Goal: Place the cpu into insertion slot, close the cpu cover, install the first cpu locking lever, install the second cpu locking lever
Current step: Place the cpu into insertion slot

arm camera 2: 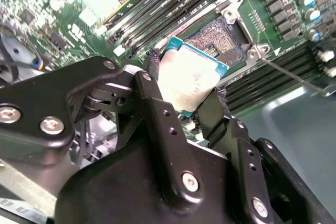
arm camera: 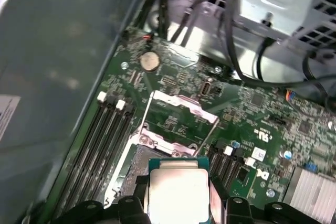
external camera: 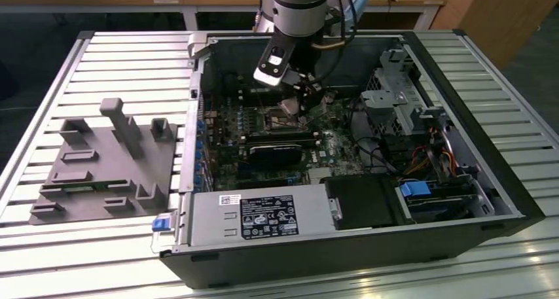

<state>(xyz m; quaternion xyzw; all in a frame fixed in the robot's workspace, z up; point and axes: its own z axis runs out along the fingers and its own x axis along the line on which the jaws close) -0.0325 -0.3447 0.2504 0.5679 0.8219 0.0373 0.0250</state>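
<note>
Currently cpu (arm camera 2: 189, 77) gripped edgewise between closed jaws, poised partly over insertion slot (arm camera 2: 224, 34).

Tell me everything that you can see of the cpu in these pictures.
The cpu is a small flat square chip with a dull silver-grey metal top on a thin blue-green board, whose edge shows around it. The gripper holds it by two opposite sides, with the black fingers pressed against its edges. It sits over the insertion slot and hides part of the dark pin field. Whether it touches the slot I cannot tell. The cpu cover is open beyond it.
</note>
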